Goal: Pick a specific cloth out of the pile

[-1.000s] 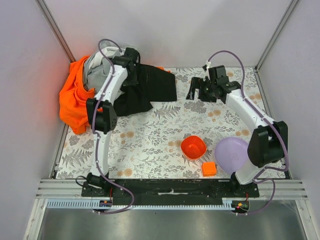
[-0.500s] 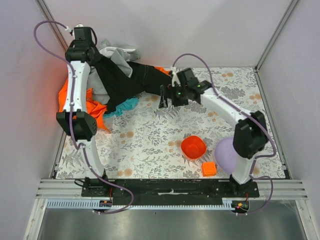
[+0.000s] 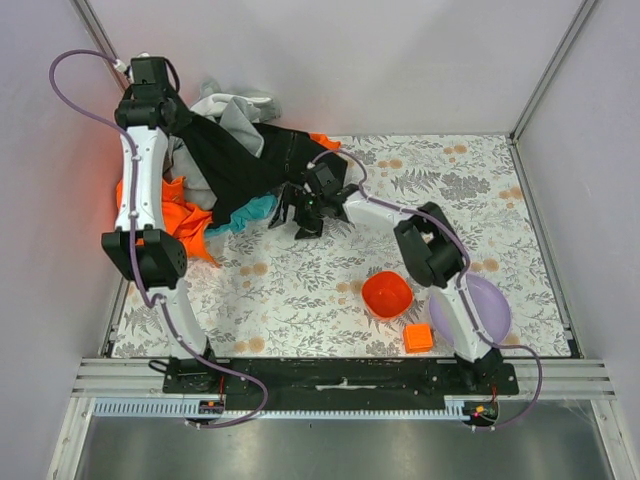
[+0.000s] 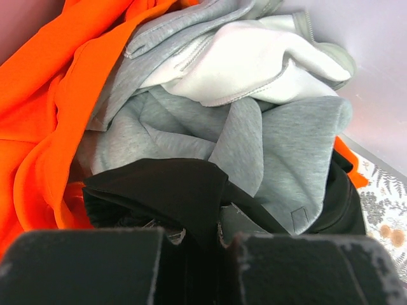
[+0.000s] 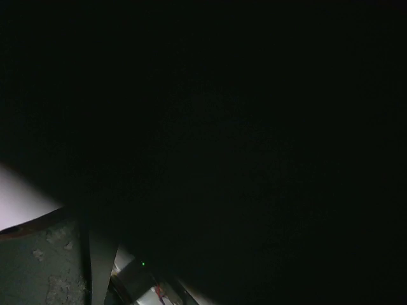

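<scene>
At the far left corner of the table (image 3: 300, 285), your left gripper (image 3: 172, 112) is raised high above the pile (image 3: 190, 222), and its jaws are pressed together on a fold of the black cloth (image 3: 245, 160). In your left wrist view the two dark fingers (image 4: 82, 267) fill the bottom edge, with the black cloth (image 4: 165, 184) pinched in the narrow gap between them. Beyond it the pile (image 4: 273, 140) shows grey and white fabric on top and bright orange fabric down the left side. From above, you can see the black cloth hanging stretched from that grip, down and to the right across the heap. The cloth (image 3: 252, 210) you want, the teal one, peeks out as a small patch on the table just under the lower edge of the black cloth, beside the orange fabric. Your right gripper (image 3: 293, 213) sits low, just to the right of that teal patch, with its jaws spread wide apart and nothing visibly between them. Your right wrist view is almost wholly dark, so you cannot tell from it what lies in front of those fingers. Nearer to you, well apart from the pile, stand an orange bowl (image 3: 387, 294), a purple plate (image 3: 490, 305) and a small orange block (image 3: 418, 338).
</scene>
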Available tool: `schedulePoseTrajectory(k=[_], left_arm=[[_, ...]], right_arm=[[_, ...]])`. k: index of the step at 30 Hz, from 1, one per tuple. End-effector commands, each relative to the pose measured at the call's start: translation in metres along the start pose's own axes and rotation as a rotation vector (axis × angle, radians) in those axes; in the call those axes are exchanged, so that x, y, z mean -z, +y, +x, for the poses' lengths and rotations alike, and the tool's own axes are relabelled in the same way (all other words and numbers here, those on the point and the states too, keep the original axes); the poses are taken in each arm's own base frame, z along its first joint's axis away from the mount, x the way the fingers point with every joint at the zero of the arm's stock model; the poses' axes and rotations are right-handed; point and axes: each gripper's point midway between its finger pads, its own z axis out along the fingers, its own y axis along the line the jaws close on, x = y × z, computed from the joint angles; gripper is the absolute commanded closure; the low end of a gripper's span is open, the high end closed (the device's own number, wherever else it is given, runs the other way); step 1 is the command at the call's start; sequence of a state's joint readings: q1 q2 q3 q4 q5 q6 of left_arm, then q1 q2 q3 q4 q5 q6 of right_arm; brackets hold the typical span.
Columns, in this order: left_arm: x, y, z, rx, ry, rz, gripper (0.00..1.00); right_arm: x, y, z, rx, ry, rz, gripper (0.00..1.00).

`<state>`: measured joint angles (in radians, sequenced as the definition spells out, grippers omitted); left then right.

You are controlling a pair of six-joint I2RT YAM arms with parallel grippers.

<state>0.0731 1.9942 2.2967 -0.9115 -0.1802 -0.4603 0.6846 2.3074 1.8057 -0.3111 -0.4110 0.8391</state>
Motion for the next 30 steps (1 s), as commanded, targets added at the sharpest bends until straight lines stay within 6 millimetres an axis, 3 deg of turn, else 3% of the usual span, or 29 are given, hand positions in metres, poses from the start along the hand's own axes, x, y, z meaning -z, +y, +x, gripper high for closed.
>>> schedulePoseTrajectory(k=[1, 4, 9, 14, 20, 24, 27, 30], left_arm=[[0.046, -0.013, -0.046, 0.08, -0.135, 0.098, 0.98], [0.049, -0.017, -0.048, 0.088, -0.136, 0.12, 0.98], [0.052, -0.023, -0.041, 0.084, -0.11, 0.154, 0.98], [0.056, -0.021, -0.036, 0.095, -0.096, 0.16, 0.98], [0.062, -0.022, -0.03, 0.097, -0.078, 0.177, 0.98], [0.063, -0.02, -0.024, 0.093, -0.065, 0.174, 0.98], [0.062, -0.016, -0.018, 0.089, -0.052, 0.163, 0.98], [0.058, -0.012, -0.009, 0.088, -0.038, 0.147, 0.98]], right_arm=[[-0.022, 0.025, -0.033, -0.212, -0.097, -0.118, 0.02], [-0.044, 0.013, -0.036, -0.295, -0.107, -0.123, 0.06], [-0.065, 0.012, -0.053, -0.366, -0.137, -0.133, 0.14], [-0.09, 0.003, -0.062, -0.454, -0.161, -0.126, 0.3], [-0.111, 0.015, -0.085, -0.553, -0.236, -0.18, 0.39], [-0.12, 0.026, -0.094, -0.597, -0.234, -0.249, 0.7], [-0.111, 0.036, -0.089, -0.554, -0.195, -0.268, 0.98], [-0.088, 0.046, -0.082, -0.453, -0.179, -0.262, 1.0]])
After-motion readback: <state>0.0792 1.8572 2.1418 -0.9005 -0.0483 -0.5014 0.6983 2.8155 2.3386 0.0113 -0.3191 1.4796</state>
